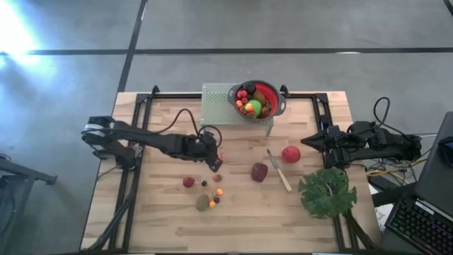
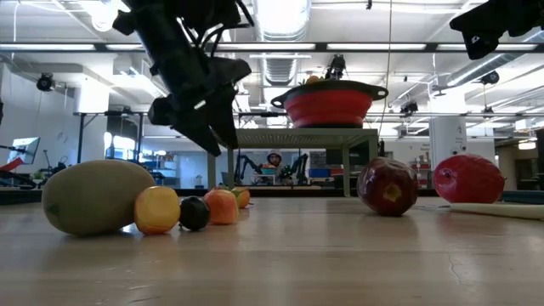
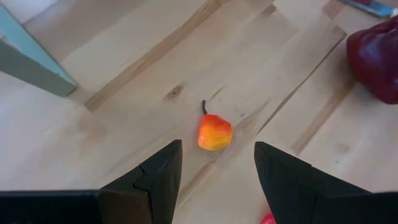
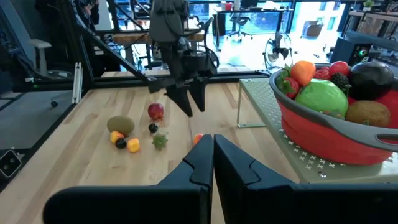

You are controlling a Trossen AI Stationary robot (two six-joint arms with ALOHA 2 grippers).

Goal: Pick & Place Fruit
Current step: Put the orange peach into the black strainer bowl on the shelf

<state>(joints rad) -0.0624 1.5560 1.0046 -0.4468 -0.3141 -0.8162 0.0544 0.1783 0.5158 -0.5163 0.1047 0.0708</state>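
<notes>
My left gripper (image 3: pixel 216 168) is open and hangs above the table, pointing down at a slant. A small orange-red fruit (image 3: pixel 215 132) lies on the wood just ahead of its fingertips, untouched. More fruit lies near the table's front: a brown kiwi (image 1: pixel 202 202), orange pieces (image 1: pixel 219 192), dark berries (image 1: pixel 204 183) and a small red fruit (image 1: pixel 188 182). A dark maroon fruit (image 1: pixel 260 172) and a red apple (image 1: pixel 290 154) rest farther right. My right gripper (image 4: pixel 212 149) is shut and waits at the table's right edge.
A red colander (image 1: pixel 257 99) filled with fruit stands on a pale perforated stand (image 1: pixel 219 106) at the table's far side. A slim knife (image 1: pixel 278 170) lies between the maroon fruit and the apple. A big green leaf (image 1: pixel 327 193) lies at the near right.
</notes>
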